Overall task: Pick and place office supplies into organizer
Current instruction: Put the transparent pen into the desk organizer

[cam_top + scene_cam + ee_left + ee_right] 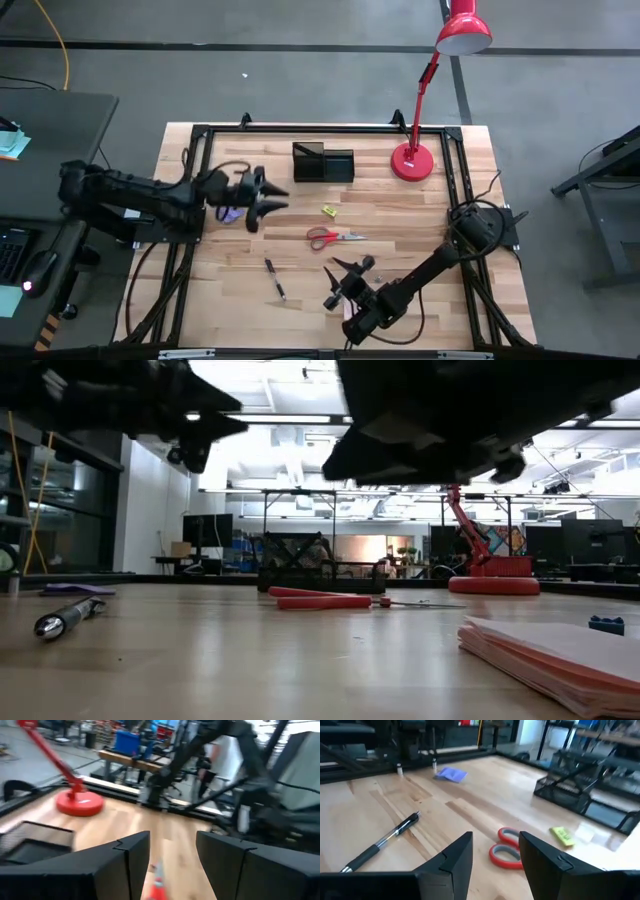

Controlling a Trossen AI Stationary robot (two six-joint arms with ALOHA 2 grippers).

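My right gripper has its two fingers partly open with nothing between them, and I have it up over the near part of the table, facing the red scissors, because I think those are a good thing to grab next. My left gripper is partly open and empty too, up in the air just beside the purple note pad. The black organizer sits at the far edge near the red lamp, and a pen and a little yellow piece lie loose on the wood.
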